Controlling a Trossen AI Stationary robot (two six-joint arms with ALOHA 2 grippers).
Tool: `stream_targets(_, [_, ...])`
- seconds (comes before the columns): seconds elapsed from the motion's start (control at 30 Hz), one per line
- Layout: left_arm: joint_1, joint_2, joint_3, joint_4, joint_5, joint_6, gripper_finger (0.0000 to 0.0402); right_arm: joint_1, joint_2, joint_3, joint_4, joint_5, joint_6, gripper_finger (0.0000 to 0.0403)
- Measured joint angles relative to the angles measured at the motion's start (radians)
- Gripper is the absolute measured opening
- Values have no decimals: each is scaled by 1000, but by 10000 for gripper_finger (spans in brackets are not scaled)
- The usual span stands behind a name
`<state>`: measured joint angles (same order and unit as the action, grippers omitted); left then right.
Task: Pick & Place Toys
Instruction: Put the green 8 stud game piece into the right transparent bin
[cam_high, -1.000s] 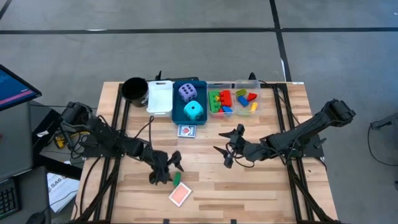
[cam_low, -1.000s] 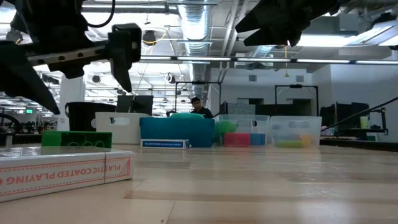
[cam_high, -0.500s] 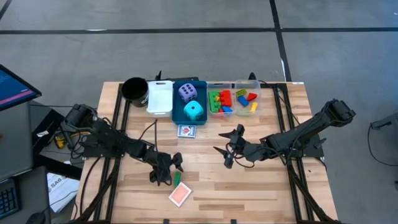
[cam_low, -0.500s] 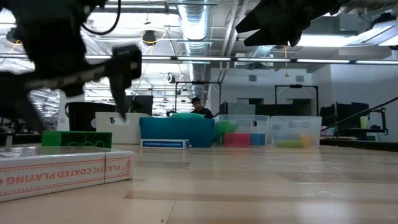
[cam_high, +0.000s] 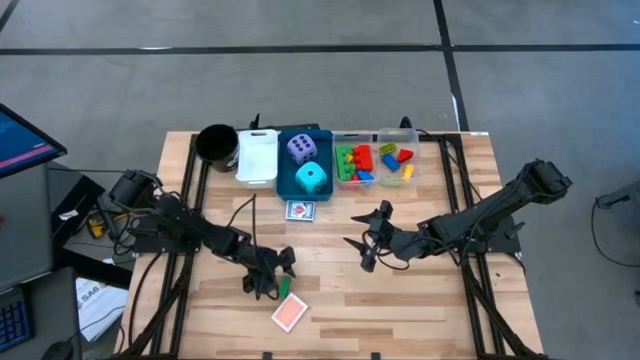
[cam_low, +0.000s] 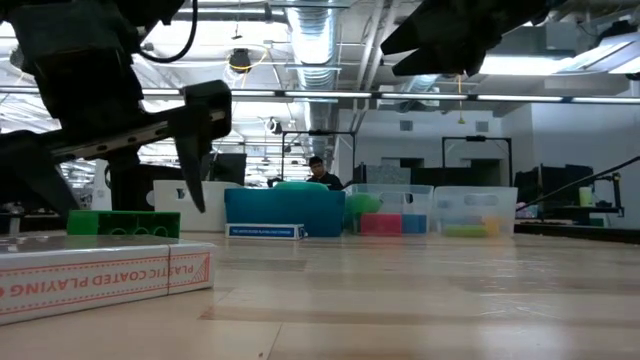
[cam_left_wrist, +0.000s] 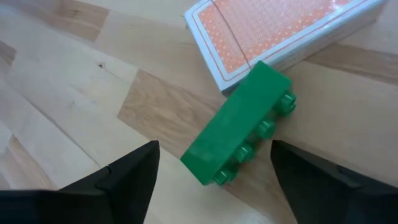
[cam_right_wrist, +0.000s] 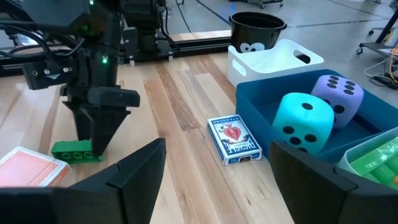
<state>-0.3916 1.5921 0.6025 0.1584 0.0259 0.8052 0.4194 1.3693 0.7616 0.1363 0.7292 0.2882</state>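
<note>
**Left end effector positioned over green brick, fingers apart**

The left end effector (cam_high: 268, 275) sits at lower centre-left of the high view, directly above the green brick (cam_high: 284, 287). Its fingers (cam_left_wrist: 118, 177) are apart and straddle the brick without touching it, as the left wrist view shows; nothing is clamped.

The green brick (cam_left_wrist: 239, 131) lies flat on the wooden counter (cam_high: 430, 300). It rests on its side, with the studs facing sideways along one long face. In the high view its long axis runs on a slight diagonal, from lower left to upper right of the frame. One end of the brick touches, or is just beside, a corner of the red-backed card pack (cam_high: 289, 314), which lies at lower centre of the high view, tilted on a diagonal.

A second card pack, blue-faced (cam_high: 300, 211), lies flat just below the blue bin (cam_high: 326, 163) at upper centre. The blue bin holds the purple die (cam_high: 301, 149) and the cyan die (cam_high: 311, 179).

The right end effector (cam_high: 367, 240) hovers over bare counter at centre-right of the high view, fingers apart and holding nothing.
</note>
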Motion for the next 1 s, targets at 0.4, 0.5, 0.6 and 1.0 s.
stream_targets(0.4, [-9,0,0,-78,106,-111,250,0,0,0,-14,0,11,281])
stream_targets(0.5, [-18,-2,2,-117,107,-116,230,0,11,0,-18,-1,11,281])
stream_targets(0.6, [-22,-3,2,-133,107,-202,209,0,28,1,-13,-2,31,281])
stream_targets(1.0, [-22,-2,0,-128,109,-455,94,-1,123,0,-17,1,88,281])
